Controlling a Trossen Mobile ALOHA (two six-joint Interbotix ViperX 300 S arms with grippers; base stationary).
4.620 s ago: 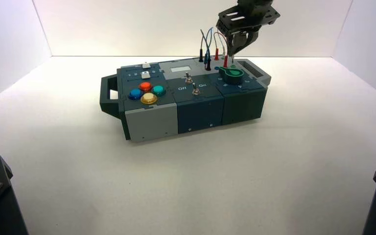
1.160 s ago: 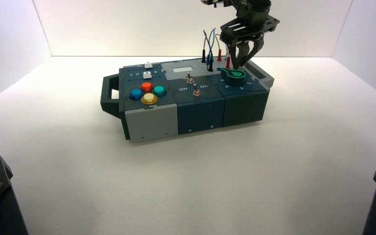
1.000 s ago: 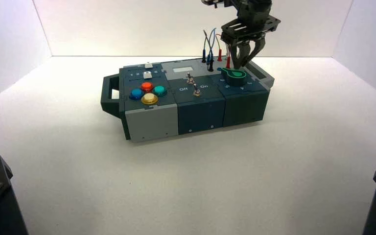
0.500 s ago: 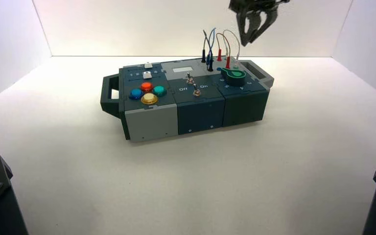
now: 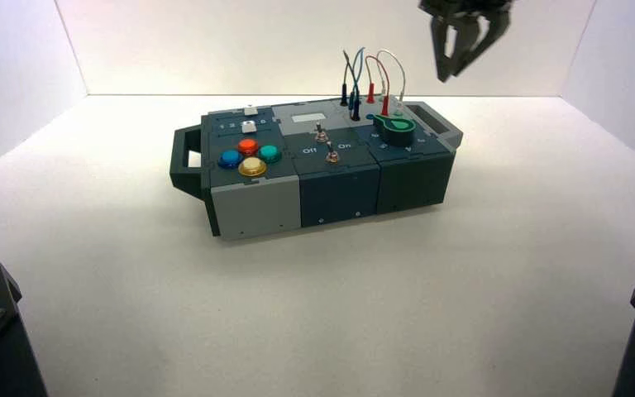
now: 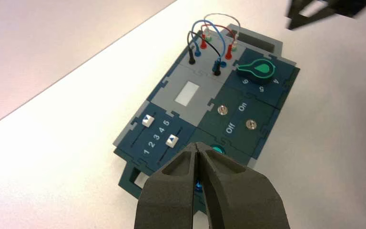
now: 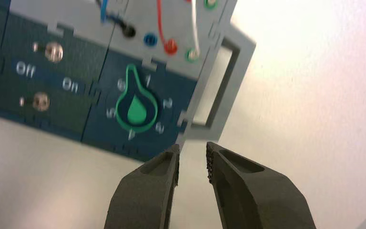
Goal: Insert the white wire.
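Our white wire (image 5: 389,51) stands in an arch in the upper part of the high view, right of centre. Both ends look seated in the green-ringed sockets, so we judge the insertion all but done, though how deep each plug sits we cannot tell. The wire should weigh next to nothing: thin and soft, springy enough to hold its loop, ready to sway or twist if we take it by the arch. The plugs are the better hold. We would pinch the near plug (image 7: 195,53) by its pale body, upright and just above the socket, and press straight down; it is slim and probably smooth, so a tilted pinch could slip or bend it. Tugging the loop could unseat an end.

Just left of it in the high view, the red wire (image 5: 387,69) crowds close, with the blue wire (image 5: 361,50) beyond, so we would keep our tips from hooking either. The green knob (image 5: 395,123) lies just below the near plug in that frame, another thing to clear.

Farther out, our right gripper (image 5: 449,76) hangs at the upper right, apart from the wire, its jaws spread and empty. Our left gripper (image 6: 196,145) waits outside the high view, closed on nothing.
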